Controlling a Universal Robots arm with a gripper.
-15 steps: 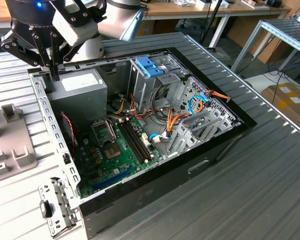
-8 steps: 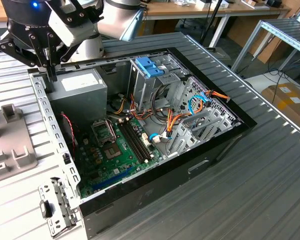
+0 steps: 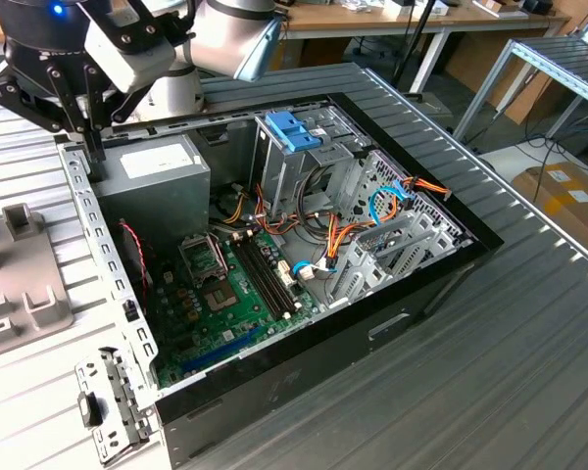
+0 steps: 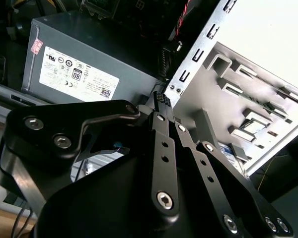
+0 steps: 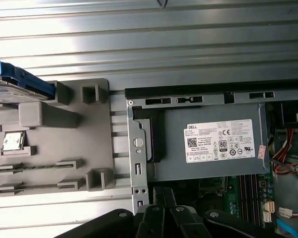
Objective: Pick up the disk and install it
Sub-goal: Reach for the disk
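hand [image 3: 91, 147] clenched, empty | upper left of ext view, by PSU [image 3: 157, 171] | disk [image 5: 12, 91] on grey holder [image 5: 64, 148]

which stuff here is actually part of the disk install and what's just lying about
For the job: disk, hand, computer case.
Just lying about: power supply, motherboard, grey holder tray, cardboard box.

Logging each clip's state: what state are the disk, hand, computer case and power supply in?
disk: resting at a corner of the grey holder, outside the case, not gripped.
hand: shut, empty, beside the case's metal edge.
computer case: open, insides exposed.
power supply: mounted inside the case.
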